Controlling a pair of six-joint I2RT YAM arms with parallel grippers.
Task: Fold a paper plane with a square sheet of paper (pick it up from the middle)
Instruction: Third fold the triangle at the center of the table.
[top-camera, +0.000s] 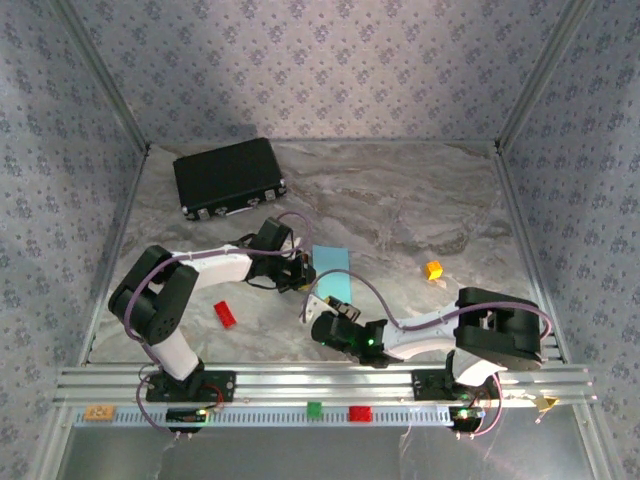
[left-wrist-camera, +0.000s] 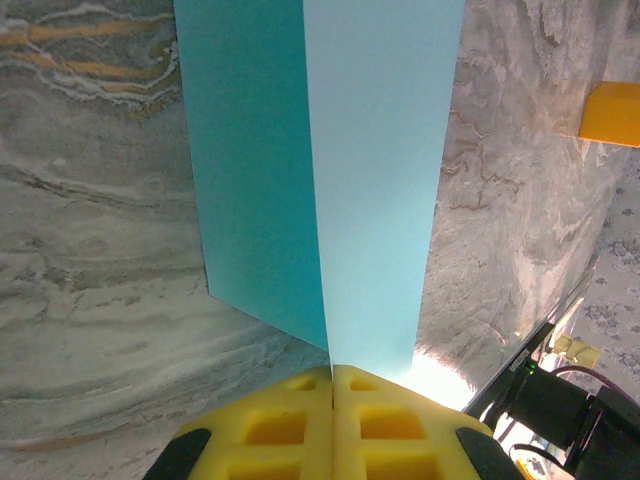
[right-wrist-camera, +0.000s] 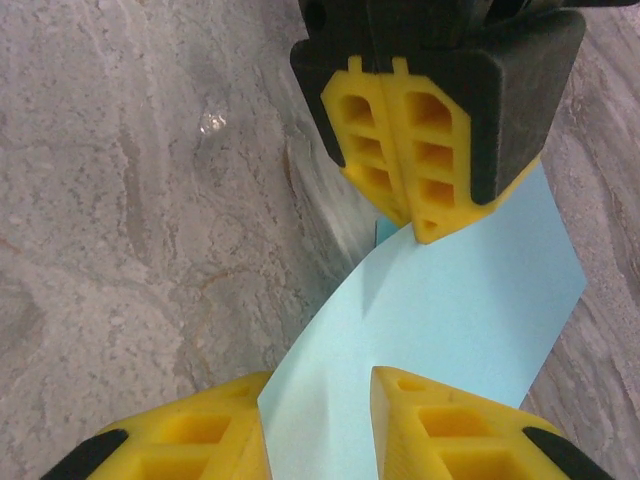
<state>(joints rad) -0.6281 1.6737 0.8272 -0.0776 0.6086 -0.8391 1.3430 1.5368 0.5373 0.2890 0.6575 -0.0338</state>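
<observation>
- Left wrist view: the left gripper (left-wrist-camera: 333, 378) is pinched tight on the near edge of the light-blue sheet of paper (left-wrist-camera: 380, 180). It grips exactly where a straight crease divides a darker half from a paler half.
- Right wrist view: the right gripper (right-wrist-camera: 320, 425) stands with its jaws narrowly apart. The sheet's near end passes between them and, as far as can be seen, is not yet pressed. The left gripper clamps the sheet a little further along.
- Top view: the sheet sits between the two grippers near the middle of the table (top-camera: 420, 210); whether its far end rests on the surface cannot be told. A black case (top-camera: 230, 177) lies well behind, a red brick (top-camera: 224, 314) to the left and an orange block (top-camera: 434, 269) to the right.
- Progress (judgement): early. The sheet is picked up and one centre crease shows. No pointed nose or wings are formed, so those folds remain.
- Writing: no brand, label or lettering is legible on any object.
</observation>
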